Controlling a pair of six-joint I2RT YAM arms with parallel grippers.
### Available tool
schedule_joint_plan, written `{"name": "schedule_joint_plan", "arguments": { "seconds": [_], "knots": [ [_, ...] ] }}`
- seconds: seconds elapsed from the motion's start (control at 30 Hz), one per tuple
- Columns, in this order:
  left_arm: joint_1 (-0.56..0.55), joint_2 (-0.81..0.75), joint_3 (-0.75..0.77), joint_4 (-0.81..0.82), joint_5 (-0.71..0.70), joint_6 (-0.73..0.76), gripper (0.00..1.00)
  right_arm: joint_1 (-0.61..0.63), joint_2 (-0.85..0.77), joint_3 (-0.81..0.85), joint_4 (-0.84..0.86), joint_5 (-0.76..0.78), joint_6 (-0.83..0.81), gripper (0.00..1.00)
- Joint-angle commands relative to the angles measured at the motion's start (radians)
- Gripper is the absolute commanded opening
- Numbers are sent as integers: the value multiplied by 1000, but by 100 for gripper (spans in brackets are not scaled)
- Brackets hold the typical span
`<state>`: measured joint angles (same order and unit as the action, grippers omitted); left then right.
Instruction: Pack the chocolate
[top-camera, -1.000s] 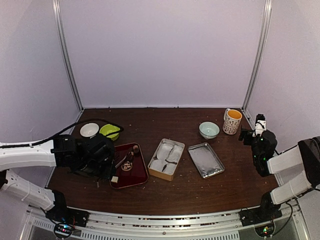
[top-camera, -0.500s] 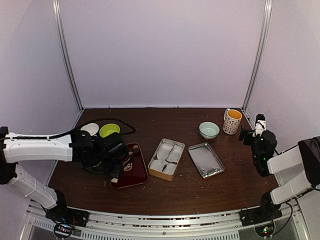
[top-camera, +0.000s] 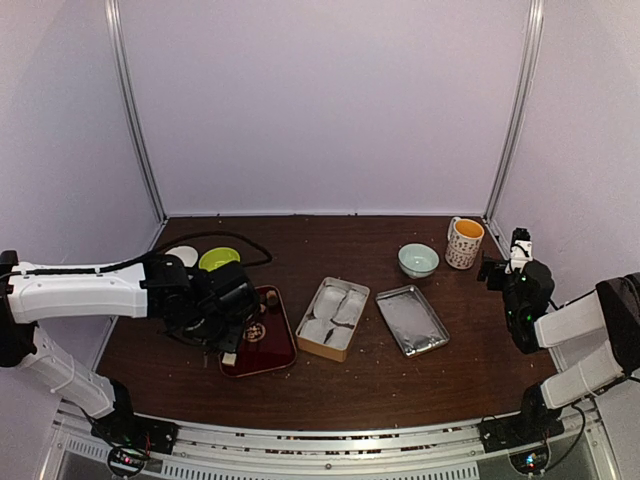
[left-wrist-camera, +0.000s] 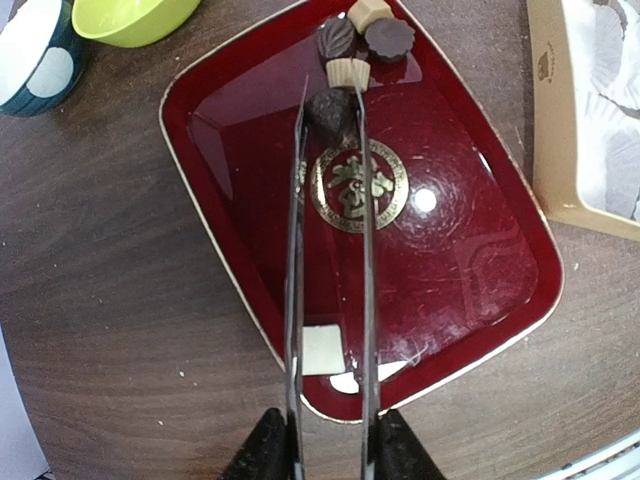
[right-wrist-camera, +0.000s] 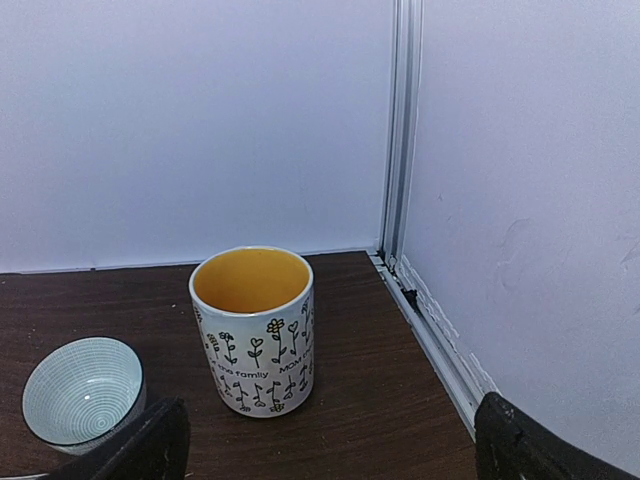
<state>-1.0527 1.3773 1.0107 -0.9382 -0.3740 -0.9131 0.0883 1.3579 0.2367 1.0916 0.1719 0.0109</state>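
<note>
Left gripper (left-wrist-camera: 330, 92) over red tray (left-wrist-camera: 470, 270). Long thin fingers (left-wrist-camera: 293, 300) narrow, tips either side of dark chocolate (left-wrist-camera: 328, 112) at tray's far end. Pinched or only flanked: cannot tell. Chocolate sits on tray. Four more pieces (left-wrist-camera: 388, 38) clustered just beyond it, two dark, two tan. Small white square (left-wrist-camera: 322, 350) at tray's near end. Beige box (left-wrist-camera: 552, 120) with white paper cups beside tray, to right. Green bowl (left-wrist-camera: 135, 15) beyond tray. Right gripper (right-wrist-camera: 332, 425) wide, empty, facing mug (right-wrist-camera: 255, 330) and pale bowl (right-wrist-camera: 82, 388).
</note>
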Motion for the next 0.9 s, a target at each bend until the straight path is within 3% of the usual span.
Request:
{"name": "schedule_joint_plan", "arguments": {
  "seconds": [0.0, 0.4, 0.87],
  "knots": [
    [5, -17, 23, -6, -36, -10, 28, -7, 1, 13, 1, 9, 11, 100],
    [6, -19, 40, -3, -23, -2, 26, -7, 1, 13, 1, 10, 11, 100],
    [6, -201, 19, 40, 63, 14, 26, -7, 2, 13, 1, 10, 10, 100]
  ]
}}
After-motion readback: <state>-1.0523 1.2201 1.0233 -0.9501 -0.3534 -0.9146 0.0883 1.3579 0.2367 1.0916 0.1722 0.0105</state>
